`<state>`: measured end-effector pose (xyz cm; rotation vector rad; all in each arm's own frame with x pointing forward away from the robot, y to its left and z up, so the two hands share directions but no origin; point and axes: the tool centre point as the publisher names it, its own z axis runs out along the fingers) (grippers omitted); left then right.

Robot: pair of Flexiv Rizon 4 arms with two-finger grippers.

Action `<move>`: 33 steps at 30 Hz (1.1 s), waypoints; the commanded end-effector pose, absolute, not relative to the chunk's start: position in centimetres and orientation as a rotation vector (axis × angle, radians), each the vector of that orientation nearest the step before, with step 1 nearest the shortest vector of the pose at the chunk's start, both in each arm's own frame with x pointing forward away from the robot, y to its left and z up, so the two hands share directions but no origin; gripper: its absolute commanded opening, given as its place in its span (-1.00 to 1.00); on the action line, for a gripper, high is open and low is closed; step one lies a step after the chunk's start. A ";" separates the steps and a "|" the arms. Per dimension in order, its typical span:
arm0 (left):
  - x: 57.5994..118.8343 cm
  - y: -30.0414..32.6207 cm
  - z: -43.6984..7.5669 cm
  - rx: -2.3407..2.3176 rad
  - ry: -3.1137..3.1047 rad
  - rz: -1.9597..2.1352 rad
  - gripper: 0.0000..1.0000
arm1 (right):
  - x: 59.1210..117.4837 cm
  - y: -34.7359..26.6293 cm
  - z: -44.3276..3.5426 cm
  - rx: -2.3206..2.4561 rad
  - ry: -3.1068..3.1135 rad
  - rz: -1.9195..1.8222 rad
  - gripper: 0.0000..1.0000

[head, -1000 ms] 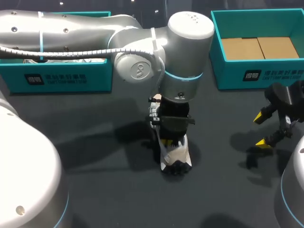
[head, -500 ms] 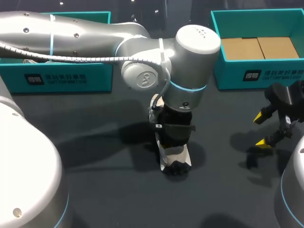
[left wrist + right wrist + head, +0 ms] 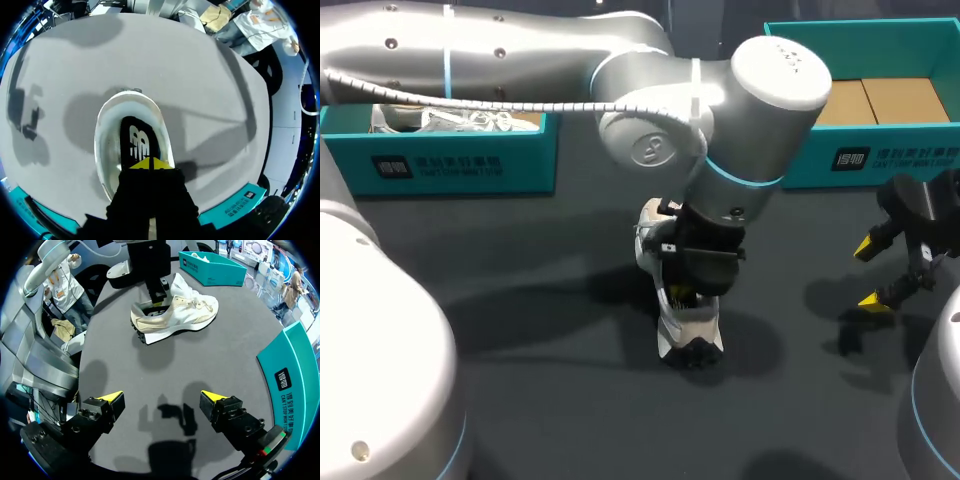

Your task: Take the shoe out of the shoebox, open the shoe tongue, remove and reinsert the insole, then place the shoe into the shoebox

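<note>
The white shoe (image 3: 688,335) is set upright on the middle of the table (image 3: 540,400), between a left box (image 3: 450,168) and a right box (image 3: 802,150). The left gripper (image 3: 150,164) is lowered into its heel opening with the fingers pressed together at the black insole (image 3: 137,136); whether the insole is pinched cannot be told. The right gripper (image 3: 162,399) is held wide open above the table, well apart from the shoe.

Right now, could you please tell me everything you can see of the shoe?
The shoe is a white and cream sneaker with a dark treaded outsole. It stands on its sole on the table. Its tongue is lifted, and a black insole lies inside. The fingers of the left gripper reach into its heel opening, tips together over the insole's rear.
</note>
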<state>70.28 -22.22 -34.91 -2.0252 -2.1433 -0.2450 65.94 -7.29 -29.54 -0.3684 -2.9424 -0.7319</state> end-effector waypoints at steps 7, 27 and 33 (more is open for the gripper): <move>70.0 -22.8 -35.4 -1.957 -2.060 -0.381 -1.00 | 65.8 -7.3 -29.5 -0.371 -2.945 -0.728 1.00; 69.9 -21.6 -37.8 -1.906 -2.036 -0.337 -1.00 | 65.8 -7.3 -29.5 -0.371 -2.945 -0.728 1.00; 69.7 -21.7 -38.2 -1.910 -2.023 -0.333 -1.00 | 65.8 -7.3 -29.5 -0.371 -2.945 -0.728 1.00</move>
